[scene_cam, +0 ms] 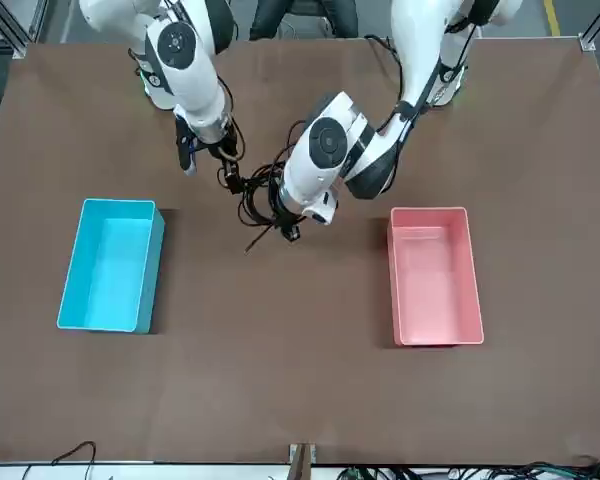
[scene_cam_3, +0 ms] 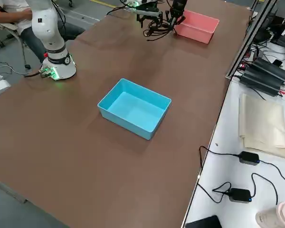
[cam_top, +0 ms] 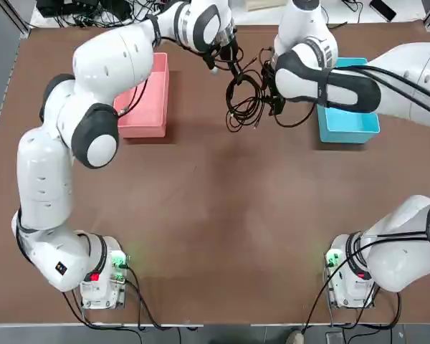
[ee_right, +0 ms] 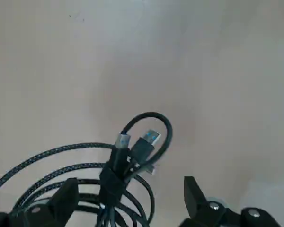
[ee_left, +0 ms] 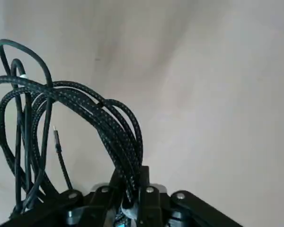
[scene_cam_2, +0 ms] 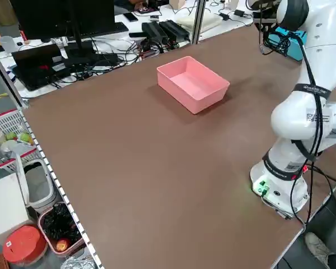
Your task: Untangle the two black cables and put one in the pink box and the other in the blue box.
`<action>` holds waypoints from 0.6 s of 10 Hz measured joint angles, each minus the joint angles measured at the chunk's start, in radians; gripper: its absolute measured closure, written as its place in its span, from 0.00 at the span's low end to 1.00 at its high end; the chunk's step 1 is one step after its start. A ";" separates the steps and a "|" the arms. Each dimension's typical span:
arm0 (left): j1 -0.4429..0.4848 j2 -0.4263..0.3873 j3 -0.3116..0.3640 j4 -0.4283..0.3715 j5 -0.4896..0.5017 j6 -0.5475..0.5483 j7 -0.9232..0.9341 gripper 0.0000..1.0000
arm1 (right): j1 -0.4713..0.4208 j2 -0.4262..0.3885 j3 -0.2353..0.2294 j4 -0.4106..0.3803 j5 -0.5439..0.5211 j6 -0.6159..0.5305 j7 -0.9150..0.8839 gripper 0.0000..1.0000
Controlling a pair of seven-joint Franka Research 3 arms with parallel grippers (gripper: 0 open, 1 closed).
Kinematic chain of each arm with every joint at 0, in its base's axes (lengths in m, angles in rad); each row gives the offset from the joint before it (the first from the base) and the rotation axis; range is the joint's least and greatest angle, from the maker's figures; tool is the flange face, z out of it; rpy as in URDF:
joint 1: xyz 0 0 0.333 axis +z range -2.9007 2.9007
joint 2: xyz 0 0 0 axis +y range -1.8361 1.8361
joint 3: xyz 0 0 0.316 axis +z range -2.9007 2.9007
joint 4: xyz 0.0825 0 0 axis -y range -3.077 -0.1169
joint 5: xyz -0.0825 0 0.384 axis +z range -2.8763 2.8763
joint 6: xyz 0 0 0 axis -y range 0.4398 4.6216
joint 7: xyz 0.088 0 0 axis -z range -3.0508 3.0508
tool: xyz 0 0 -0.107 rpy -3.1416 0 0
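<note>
Brown tbl btwn arms; person seated nr edge

Black cables [ee_left: 125, 146], two: flecked with small pale dots; plug tips silver with blue. Box at the left: pink [cam_top: 145, 100]. Box at the right: cyan-blue [cam_top: 347, 123]. Table [cam_top: 215, 215]: plain brown. Robot arms [cam_top: 46, 172]: white, with black bands; green lights at both near bases, a red one at the left base. Grippers: black. Far table [scene_cam_3: 228, 190]: white, bearing a cream cloth [scene_cam_3: 263, 122].
</note>
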 joint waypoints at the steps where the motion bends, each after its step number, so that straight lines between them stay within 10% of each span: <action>1: 0.000 -0.003 0.000 0.000 -0.001 -0.008 0.000 0.83 | 0.001 0.014 0.000 -0.001 0.000 0.012 0.005 0.04; 4: 0.000 -0.005 0.000 0.000 -0.005 -0.019 0.000 0.83 | 0.001 0.031 -0.003 -0.001 0.000 0.025 0.009 0.11; 6: 0.002 -0.013 0.002 0.001 -0.012 -0.025 0.000 0.83 | 0.001 0.031 -0.003 -0.001 0.000 0.025 0.009 0.34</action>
